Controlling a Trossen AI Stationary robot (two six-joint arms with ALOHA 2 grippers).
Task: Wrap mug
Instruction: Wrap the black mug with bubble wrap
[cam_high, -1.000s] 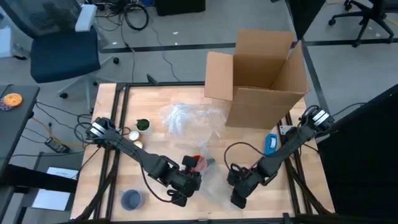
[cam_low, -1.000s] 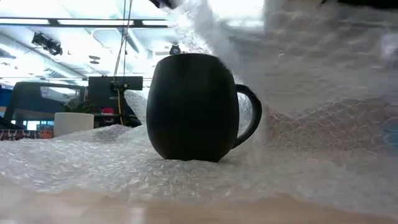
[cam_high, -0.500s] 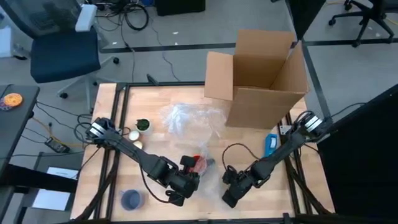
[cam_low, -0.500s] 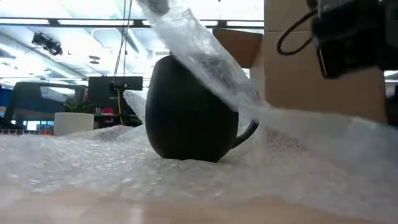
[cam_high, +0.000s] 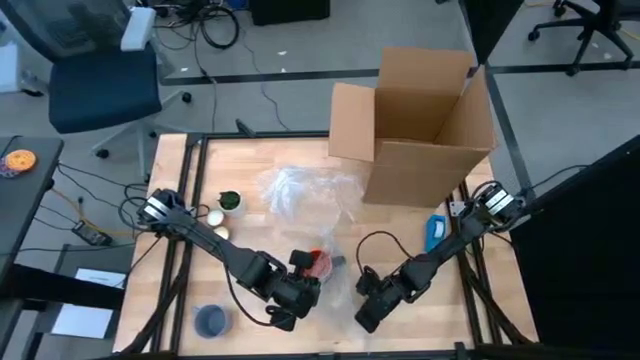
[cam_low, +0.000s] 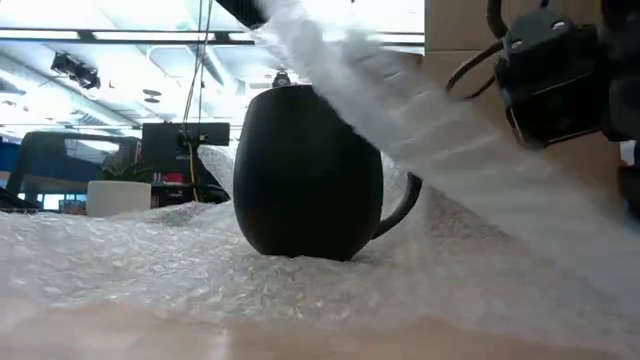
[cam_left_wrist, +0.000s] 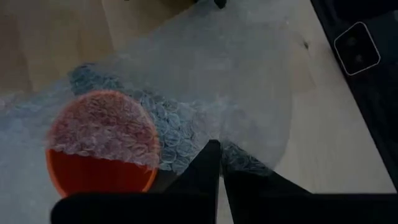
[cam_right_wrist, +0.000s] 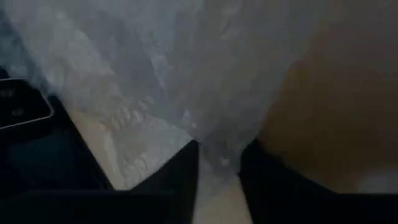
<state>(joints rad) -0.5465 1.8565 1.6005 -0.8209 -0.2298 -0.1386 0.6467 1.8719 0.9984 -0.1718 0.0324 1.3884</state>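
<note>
A light wooden table (cam_high: 190, 200) in a dark metal frame stands on a grey floor, with a blue office chair (cam_high: 100, 80) beyond its far edge and cables trailing around it. The dark round-bodied mug with a red inside (cam_low: 308, 172) stands upright near the table's front edge, on a sheet of clear bubble wrap (cam_low: 150, 262) that spreads under it and out to both sides.

The left gripper (cam_high: 290, 300) sits just beside the mug on the side nearer the front edge. Its two dark fingers (cam_left_wrist: 208, 180) are pressed together, and the left wrist view shows bubble wrap lying across part of the mug's red mouth and meeting their tips, though it is hard to tell whether any film is caught between them.

The right gripper (cam_high: 368, 312) is near the mug, on the side toward the open brown cardboard box (cam_high: 420, 125), which stands well beyond the mug at the table's far edge. Its fingers (cam_right_wrist: 186, 180) pinch a fold of the bubble wrap, and in the low view a band of wrap runs slanting down over the mug from above toward this gripper.

Farther from the mug than the wrap, a small blue round cup (cam_high: 211, 320) sits by the table's front edge, and a blue flat object (cam_high: 436, 231) lies at the foot of the box.
</note>
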